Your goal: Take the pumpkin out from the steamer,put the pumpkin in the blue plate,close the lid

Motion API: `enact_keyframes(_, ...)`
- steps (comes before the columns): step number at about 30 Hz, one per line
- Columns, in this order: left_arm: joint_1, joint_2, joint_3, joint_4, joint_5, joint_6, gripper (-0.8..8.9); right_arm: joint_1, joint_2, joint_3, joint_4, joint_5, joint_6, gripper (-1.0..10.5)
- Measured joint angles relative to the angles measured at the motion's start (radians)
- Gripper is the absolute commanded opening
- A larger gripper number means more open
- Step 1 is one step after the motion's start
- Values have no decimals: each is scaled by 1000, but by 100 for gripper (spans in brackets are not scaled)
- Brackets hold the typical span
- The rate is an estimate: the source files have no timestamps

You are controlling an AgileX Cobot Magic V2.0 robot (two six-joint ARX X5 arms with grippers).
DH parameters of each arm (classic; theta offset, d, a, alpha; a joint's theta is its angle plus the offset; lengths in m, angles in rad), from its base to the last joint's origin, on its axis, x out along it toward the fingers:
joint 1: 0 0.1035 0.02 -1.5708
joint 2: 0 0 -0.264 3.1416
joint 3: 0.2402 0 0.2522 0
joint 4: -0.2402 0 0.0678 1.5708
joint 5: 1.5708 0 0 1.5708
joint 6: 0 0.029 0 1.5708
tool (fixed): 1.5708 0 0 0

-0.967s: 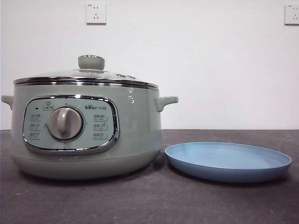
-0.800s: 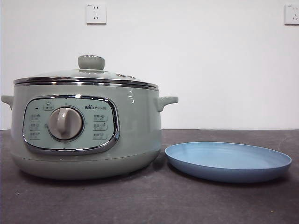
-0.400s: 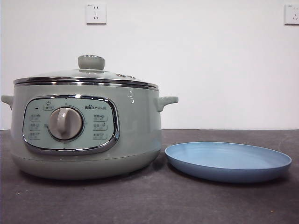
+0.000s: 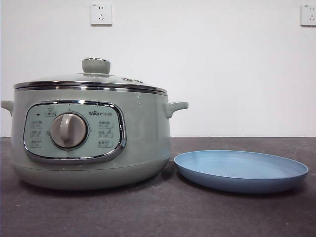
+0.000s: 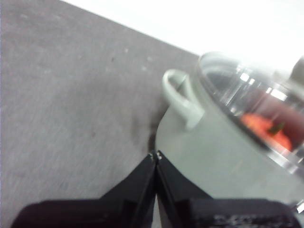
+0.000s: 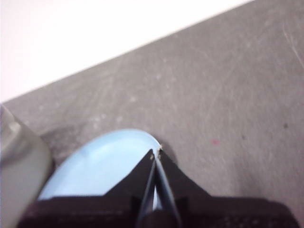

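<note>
The sage-green steamer (image 4: 89,138) stands at the left of the dark table, its glass lid (image 4: 94,79) closed on top with the green knob up. Through the lid glass in the left wrist view I see the orange pumpkin (image 5: 266,130) inside the steamer (image 5: 213,152). The blue plate (image 4: 241,170) lies empty to the right of the steamer. My left gripper (image 5: 155,156) is shut, above the table beside the steamer's side handle (image 5: 180,99). Over the edge of the blue plate (image 6: 99,166) hangs my right gripper (image 6: 156,153), shut and holding nothing. Neither arm shows in the front view.
A white wall with two sockets (image 4: 101,14) rises behind the table. The steamer's control panel and dial (image 4: 69,131) face the front camera. Bare dark tabletop (image 4: 163,212) runs in front of the steamer and plate.
</note>
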Motion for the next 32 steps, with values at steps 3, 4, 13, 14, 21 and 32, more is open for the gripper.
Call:
enact_keyframes(3,0,46,55,7,0,-13,-8,0,44,58,-1,0,3,-16)
enact_keyframes(4,0,68,73,11,0,-15,-8,0,63,80,-2,0,3,-16)
enact_keyframes(13,0,267,237,37,26,-12,-8,0,253,280,-9,0,3,-16)
enact_keyframes(14,0,290,258,37,43,-2,-8,0,275,303,-9,0,3,-16)
enact_keyframes(21,0,448,433,16,190,96,-8,0,410,462,-19,-87,-53,-16)
enact_keyframes(32,0,723,739,-125,474,223,-2,0,624,727,-219,-357,-207,14)
